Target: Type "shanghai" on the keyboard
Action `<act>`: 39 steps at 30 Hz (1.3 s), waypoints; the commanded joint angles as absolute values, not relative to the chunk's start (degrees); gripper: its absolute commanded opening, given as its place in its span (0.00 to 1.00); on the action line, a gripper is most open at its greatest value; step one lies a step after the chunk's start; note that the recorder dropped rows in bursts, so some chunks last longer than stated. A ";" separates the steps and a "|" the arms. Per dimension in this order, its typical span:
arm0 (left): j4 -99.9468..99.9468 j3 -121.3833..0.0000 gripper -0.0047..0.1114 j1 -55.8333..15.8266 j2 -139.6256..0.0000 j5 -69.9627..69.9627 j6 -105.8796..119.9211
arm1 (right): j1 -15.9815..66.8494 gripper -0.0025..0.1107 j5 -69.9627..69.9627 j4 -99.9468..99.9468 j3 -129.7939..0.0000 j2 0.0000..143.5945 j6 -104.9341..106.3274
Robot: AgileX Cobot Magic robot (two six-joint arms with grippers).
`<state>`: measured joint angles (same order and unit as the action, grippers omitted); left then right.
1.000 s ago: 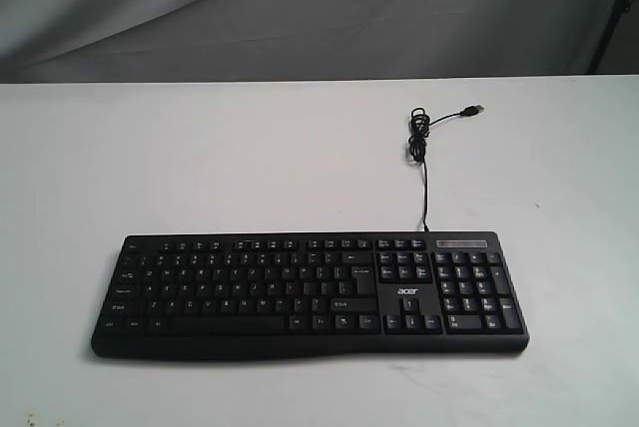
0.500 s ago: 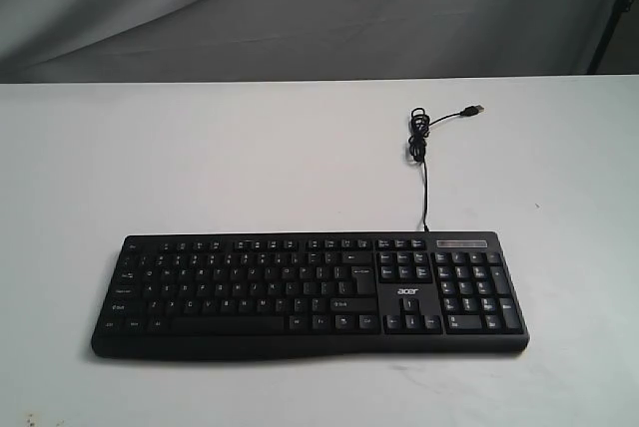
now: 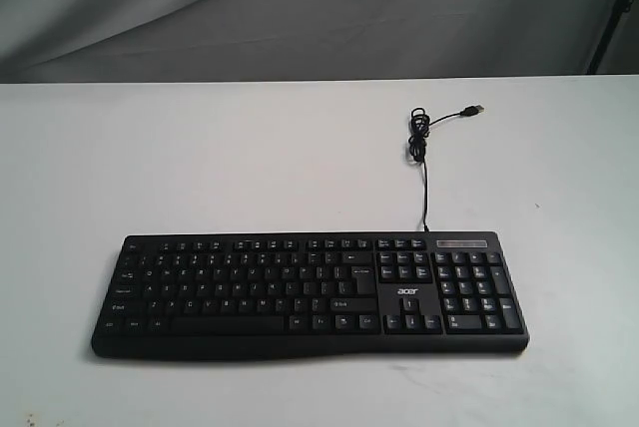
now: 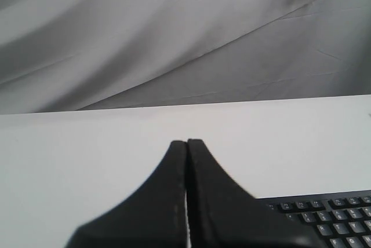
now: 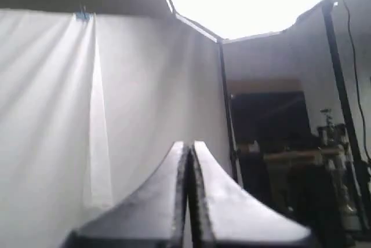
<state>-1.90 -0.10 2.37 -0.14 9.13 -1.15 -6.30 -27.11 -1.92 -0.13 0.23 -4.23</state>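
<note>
The keyboard (image 3: 310,295) sits flat on the white table (image 3: 200,158), down toward 6 o'clock in the exterior view, with the number pad at its 3 o'clock end. The cable (image 3: 423,163) leaves the back edge, heads to 12 o'clock and bunches into a little loop. From there the plug (image 3: 477,108) points off around 2 o'clock. The left gripper (image 4: 186,143) has its fingers pressed together with nothing in them. It's over the table, and a corner of the keyboard just shows in its view. Same deal with the right gripper (image 5: 188,146): closed up, empty, aimed at a white curtain (image 5: 52,115).
</note>
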 commanded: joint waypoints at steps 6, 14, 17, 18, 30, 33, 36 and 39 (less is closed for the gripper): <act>-1.79 0.00 0.04 2.00 0.00 8.82 -1.31 | -6.81 0.02 -28.17 23.77 -8.62 4.23 -45.04; -1.79 0.00 0.04 2.00 0.00 8.82 -1.31 | -6.81 0.02 -41.89 80.84 -41.90 37.65 -83.59; -1.79 0.00 0.04 2.00 0.00 8.82 -1.31 | -6.70 0.02 -40.91 87.11 -53.79 48.94 -85.79; -1.79 0.00 0.04 2.00 0.00 8.82 -1.31 | -6.70 0.02 -39.39 90.01 -57.85 52.21 -85.79; -1.79 0.00 0.04 2.00 0.00 8.82 -1.31 | -4.23 0.02 3.37 99.95 -80.69 74.52 -60.29; -1.79 0.00 0.04 2.00 0.00 8.82 -1.31 | -0.93 0.02 33.65 99.95 -87.39 80.90 -42.86; -1.79 0.00 0.04 2.00 0.00 8.82 -1.31 | -4.00 0.02 32.66 35.50 -105.41 85.27 -7.37; -1.79 0.00 0.04 2.00 0.00 8.82 -1.31 | -7.41 0.02 54.72 -26.28 -115.89 91.56 40.47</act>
<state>-1.90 -0.10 2.37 -0.14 9.13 -1.15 -6.10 40.01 5.55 -111.14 87.60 14.63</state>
